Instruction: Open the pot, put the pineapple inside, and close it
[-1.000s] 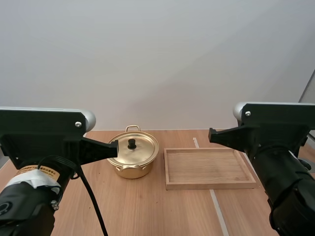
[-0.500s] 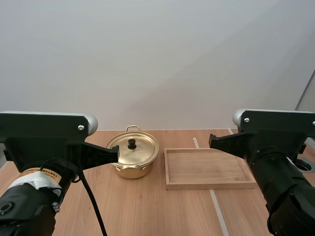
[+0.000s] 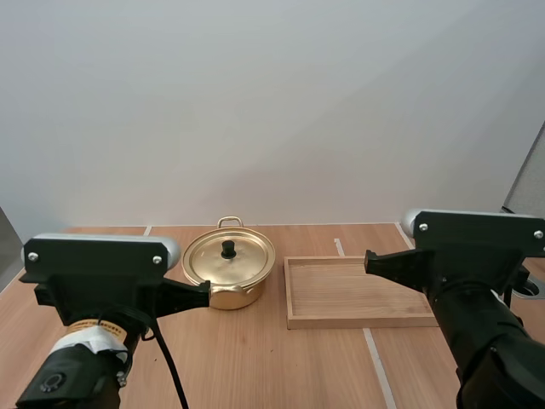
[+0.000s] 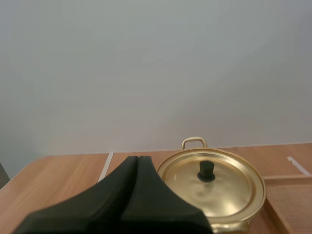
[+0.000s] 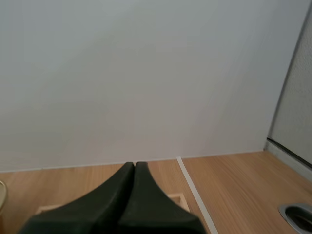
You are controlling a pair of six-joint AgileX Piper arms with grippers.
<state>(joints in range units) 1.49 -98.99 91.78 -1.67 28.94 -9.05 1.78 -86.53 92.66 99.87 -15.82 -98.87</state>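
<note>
A golden pot point(image 3: 228, 274) stands on the wooden table, its lid point(image 3: 230, 258) on and a black knob point(image 3: 228, 249) in the lid's centre. My left gripper point(image 3: 201, 292) hangs just left of the pot at its near side, fingers together as one dark wedge. In the left wrist view the same wedge point(image 4: 137, 161) lies in front of the pot point(image 4: 213, 185). My right gripper point(image 3: 370, 261) is shut too and hovers over the right half of the wooden tray point(image 3: 361, 292). The right wrist view has its wedge point(image 5: 134, 166) above the tray's far rim point(image 5: 176, 198).
The wooden tray lies right of the pot with nothing in it. White lines cross the tabletop point(image 3: 372, 351). A round metal-ringed hole point(image 5: 298, 214) sits in the table at the far right. Bare wood stretches in front of pot and tray.
Both arms have dropped lower in the high view. The left gripper's tip has slid from over the lid's left edge to the pot's near left side. Pot and tray stay put.
</note>
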